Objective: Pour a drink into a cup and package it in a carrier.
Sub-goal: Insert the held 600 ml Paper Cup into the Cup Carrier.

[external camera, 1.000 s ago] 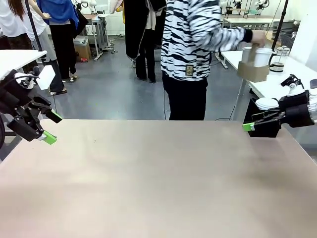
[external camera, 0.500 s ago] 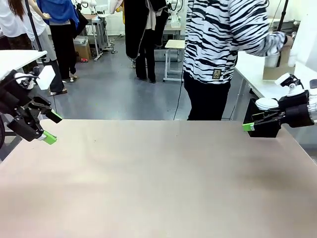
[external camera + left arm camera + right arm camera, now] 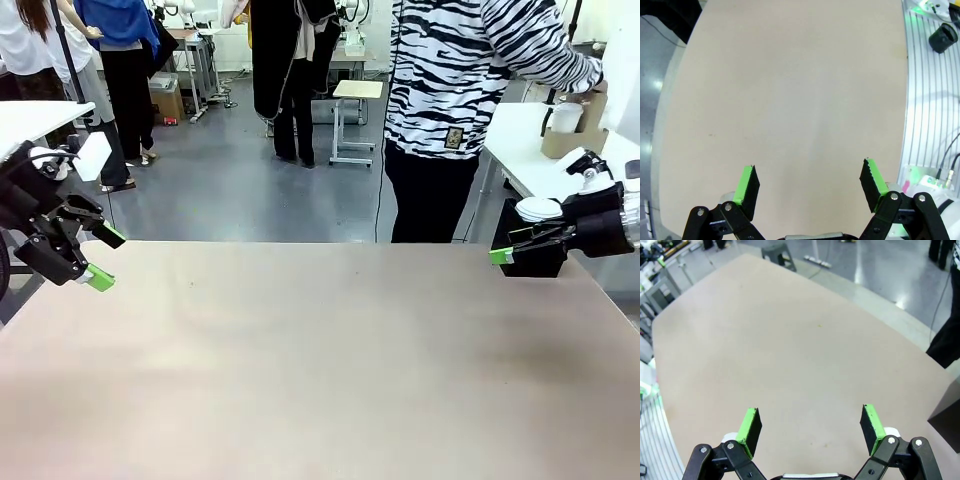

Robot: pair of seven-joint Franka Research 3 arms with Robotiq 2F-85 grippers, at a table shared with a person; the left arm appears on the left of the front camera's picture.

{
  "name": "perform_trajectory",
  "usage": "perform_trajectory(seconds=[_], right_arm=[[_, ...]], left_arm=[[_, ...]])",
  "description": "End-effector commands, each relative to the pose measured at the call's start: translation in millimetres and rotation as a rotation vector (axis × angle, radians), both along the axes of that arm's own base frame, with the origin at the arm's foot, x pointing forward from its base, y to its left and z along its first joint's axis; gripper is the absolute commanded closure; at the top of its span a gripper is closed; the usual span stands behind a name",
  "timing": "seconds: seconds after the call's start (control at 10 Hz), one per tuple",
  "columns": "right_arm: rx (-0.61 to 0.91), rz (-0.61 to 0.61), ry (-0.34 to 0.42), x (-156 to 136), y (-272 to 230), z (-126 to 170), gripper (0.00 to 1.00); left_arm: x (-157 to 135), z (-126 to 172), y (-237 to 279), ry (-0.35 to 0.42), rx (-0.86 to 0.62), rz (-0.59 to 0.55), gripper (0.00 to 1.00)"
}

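Both idle over the table [image 3: 320, 360]: my left gripper [image 3: 100, 257] at its left edge, right gripper [image 3: 503, 255] at its far right corner, jaws wide, nothing held. Carrier [image 3: 573, 138] with cup [image 3: 566, 116] sits on the side table beyond that corner, under the person's hand [image 3: 597, 75]. Waiting for handover, I'd guess.

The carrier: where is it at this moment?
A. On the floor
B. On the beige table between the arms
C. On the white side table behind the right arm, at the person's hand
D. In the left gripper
C: the brown cardboard carrier stands on the white side table, the person's hand at it.
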State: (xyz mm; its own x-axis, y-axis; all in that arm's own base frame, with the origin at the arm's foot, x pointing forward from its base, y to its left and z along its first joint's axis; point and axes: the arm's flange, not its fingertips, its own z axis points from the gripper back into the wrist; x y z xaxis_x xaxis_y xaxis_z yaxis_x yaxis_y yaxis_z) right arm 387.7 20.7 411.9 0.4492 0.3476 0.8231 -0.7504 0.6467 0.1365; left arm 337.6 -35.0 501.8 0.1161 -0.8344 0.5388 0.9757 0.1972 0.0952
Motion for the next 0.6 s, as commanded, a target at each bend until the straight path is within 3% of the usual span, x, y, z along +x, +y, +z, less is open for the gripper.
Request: perform_trajectory(seconds=[0.0, 0.5], right_arm=[[0.001, 0.022, -0.023, 0.7, -0.7, 0.3, 0.00], [0.001, 0.022, -0.023, 0.7, -0.7, 0.3, 0.00]], left_arm=[[0.8, -0.7, 1.8, -0.010, -0.014, -0.024, 0.00], [0.8, -0.7, 1.8, -0.010, -0.014, -0.024, 0.00]])
